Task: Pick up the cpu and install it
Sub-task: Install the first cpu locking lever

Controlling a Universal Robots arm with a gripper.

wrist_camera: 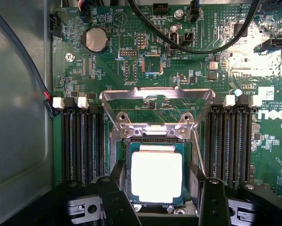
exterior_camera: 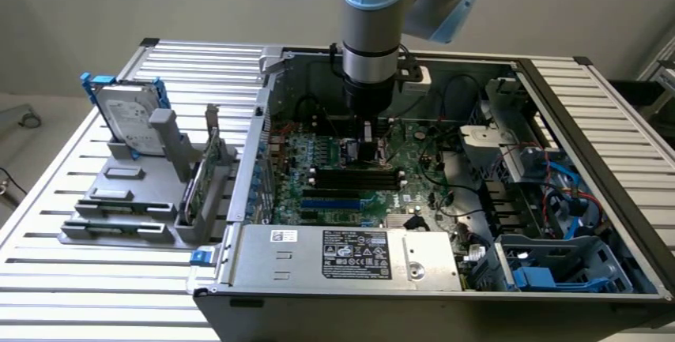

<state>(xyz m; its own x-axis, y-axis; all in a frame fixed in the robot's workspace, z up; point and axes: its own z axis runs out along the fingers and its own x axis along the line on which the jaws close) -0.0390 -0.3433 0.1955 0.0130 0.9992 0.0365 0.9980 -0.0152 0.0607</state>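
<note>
My gripper hangs low inside the open computer case, right over the motherboard. My two black fingers stand spread apart, one on each side of the cpu, and I cannot tell whether either one touches its edge; nothing is clamped between them. The cpu lies flat in its socket, shiny silver top up, its thin teal-green rim showing all round. The socket's metal load frame is swung open and stands tilted up off the board just beyond the chip. Banks of dark memory slots run along both sides of the socket, and a round coin battery sits farther off on the board. In the exterior view my arm drops straight down into the case, and a silver hard drive in a blue frame stands upright in a grey holder on the slatted table, at the exterior view's left.
</note>
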